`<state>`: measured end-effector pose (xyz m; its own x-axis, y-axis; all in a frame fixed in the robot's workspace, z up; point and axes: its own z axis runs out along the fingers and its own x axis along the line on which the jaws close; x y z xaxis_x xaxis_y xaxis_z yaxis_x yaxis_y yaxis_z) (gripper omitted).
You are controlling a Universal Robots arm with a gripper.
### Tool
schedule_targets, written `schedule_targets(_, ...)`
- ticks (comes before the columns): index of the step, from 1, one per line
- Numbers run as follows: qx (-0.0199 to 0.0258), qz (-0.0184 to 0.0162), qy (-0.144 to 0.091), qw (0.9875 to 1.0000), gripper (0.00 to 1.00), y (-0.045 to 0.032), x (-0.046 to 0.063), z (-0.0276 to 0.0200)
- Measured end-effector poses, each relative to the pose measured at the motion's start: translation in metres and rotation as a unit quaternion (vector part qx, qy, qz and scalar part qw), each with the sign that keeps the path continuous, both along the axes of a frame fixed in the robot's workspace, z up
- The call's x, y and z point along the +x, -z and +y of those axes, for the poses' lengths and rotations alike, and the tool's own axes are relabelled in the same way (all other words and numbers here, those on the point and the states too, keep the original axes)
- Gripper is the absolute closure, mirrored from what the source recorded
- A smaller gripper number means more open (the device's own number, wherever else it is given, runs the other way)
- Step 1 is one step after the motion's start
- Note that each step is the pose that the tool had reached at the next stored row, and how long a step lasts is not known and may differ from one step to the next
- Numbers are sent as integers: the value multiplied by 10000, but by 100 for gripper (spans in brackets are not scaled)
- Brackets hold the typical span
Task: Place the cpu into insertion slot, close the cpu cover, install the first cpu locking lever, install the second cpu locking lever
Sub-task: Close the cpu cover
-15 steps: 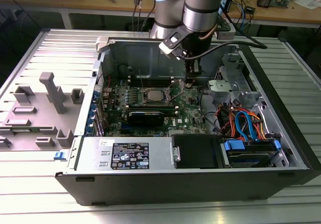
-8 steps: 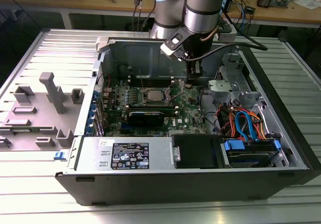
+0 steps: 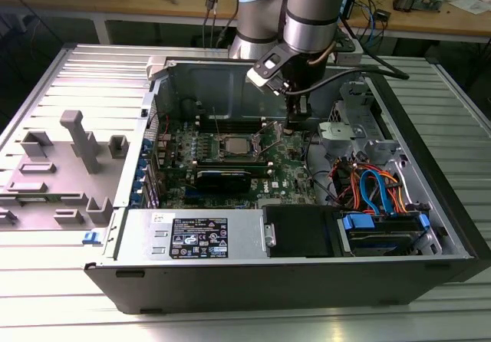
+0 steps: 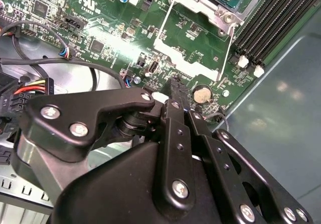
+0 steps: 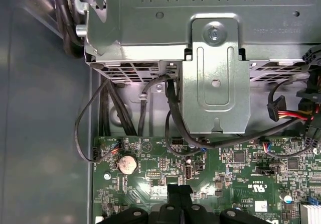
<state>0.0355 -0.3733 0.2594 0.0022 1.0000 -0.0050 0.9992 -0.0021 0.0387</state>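
Cpu [image 3: 235, 144], I judge light, fragile, for edge-holds only, lies uncovered at the board's [image 3: 290, 167] middle; my hand [image 4: 175, 87], closed on nothing, hovers beside.

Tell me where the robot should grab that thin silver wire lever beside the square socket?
Probably near the end of the thin silver wire lever farthest from the socket, coming down from above: it is a slim rod lying low over the green circuit board.
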Motion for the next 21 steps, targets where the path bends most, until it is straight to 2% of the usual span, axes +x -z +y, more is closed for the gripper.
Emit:
schedule_targets(11,2,1,-53,10000,89,106,8,1)
schedule_targets(16,1,1,-86,10000,89,115,-64,0)
schedule_targets(21,1,1,-86,10000,89,115,-67,0)
